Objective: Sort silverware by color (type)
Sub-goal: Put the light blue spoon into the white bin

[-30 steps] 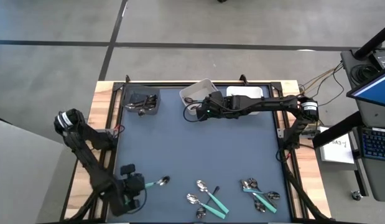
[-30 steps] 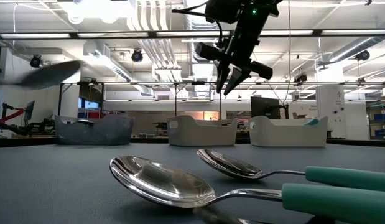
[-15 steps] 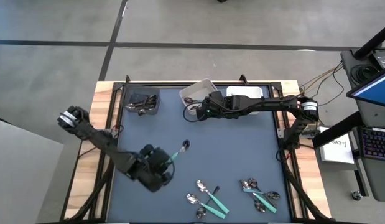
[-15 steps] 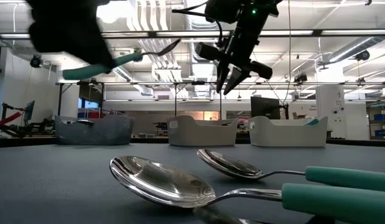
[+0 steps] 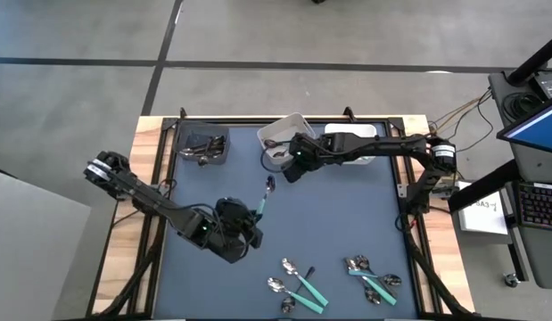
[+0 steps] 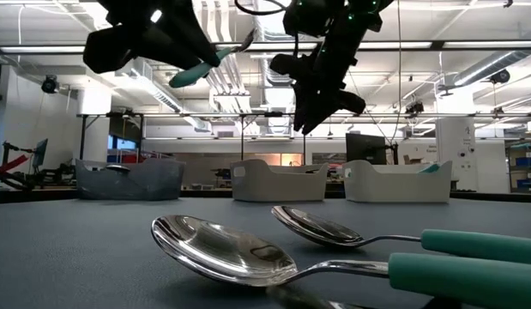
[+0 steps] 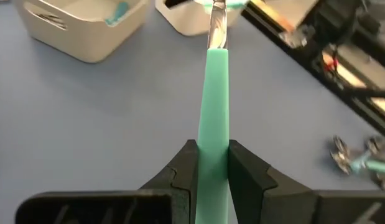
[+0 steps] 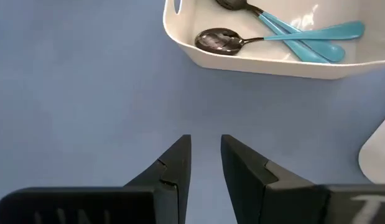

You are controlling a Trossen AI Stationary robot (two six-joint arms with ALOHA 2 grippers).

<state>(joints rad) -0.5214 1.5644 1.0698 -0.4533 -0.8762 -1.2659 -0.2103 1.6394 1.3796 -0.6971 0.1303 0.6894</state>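
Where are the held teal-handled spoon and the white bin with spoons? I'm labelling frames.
Teal-handled metal spoon (image 7: 216,118), left wrist view, on its handle.
White plastic bin (image 8: 242,62), right wrist view, on its near wall.

I count two white square plastic bins (image 5: 284,127) at twelve o'clock on the table and one dark grey bin (image 5: 202,148) at eleven. One white bin holds two teal-handled metal spoons (image 8: 292,31). The dark utensils in the grey bin are too bunched for me to number. One more teal-handled spoon (image 7: 215,106) sits pinched in the left gripper (image 7: 212,149). At six o'clock I make out three shiny spoon heads (image 5: 290,265). The five o'clock heap (image 5: 369,276) I can't count.
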